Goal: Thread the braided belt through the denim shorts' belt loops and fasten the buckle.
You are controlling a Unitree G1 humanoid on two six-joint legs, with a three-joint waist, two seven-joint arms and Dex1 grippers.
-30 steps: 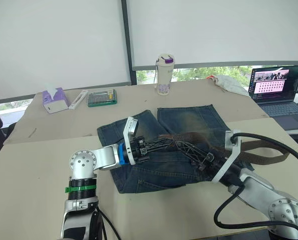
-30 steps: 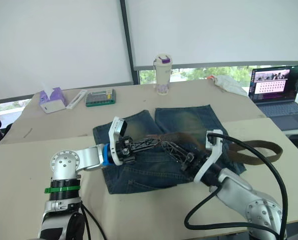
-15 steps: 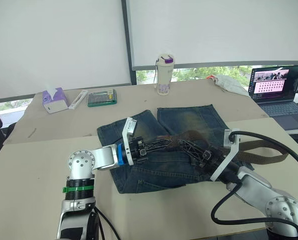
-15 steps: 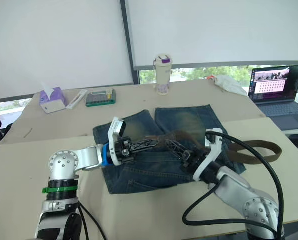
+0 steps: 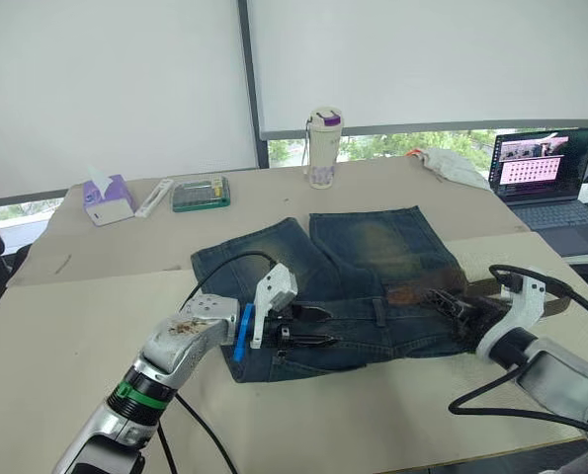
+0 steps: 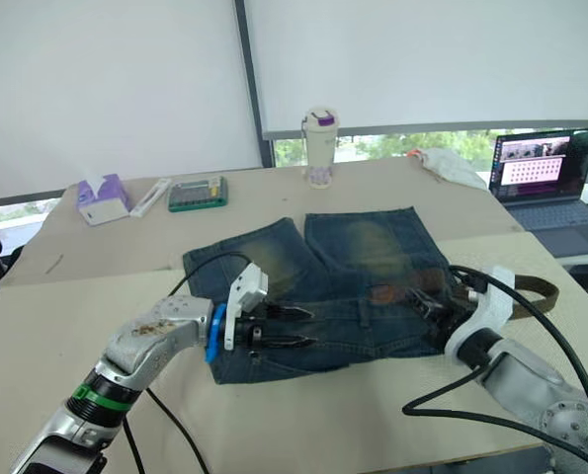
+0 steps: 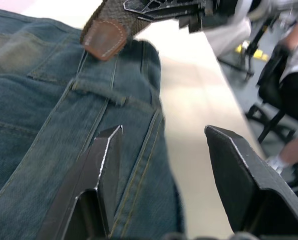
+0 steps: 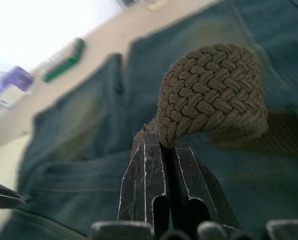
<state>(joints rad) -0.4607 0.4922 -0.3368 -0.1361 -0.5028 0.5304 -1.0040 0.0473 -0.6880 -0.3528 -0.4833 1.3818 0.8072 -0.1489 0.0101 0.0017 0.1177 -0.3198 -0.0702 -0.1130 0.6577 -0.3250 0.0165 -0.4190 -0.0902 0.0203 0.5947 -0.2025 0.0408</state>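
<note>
1. Denim shorts [image 5: 363, 286] lay flat on the tan table [image 5: 76, 326], waistband nearest the robot, legs pointing away.
2. Over the waistband's left part, the left gripper [image 5: 308, 329] hovered with its jaws spread and nothing between them.
3. At the waistband's right end, the right gripper [image 8: 164, 150] was clenched on the braided belt [image 8: 214, 95], whose leather tip [image 7: 104, 39] lay on the denim near a belt loop [image 7: 99, 90].
4. Beyond the shorts stood a tumbler [image 5: 324, 148], a tissue box [image 5: 108, 197] and a laptop [image 5: 546, 168].
</note>
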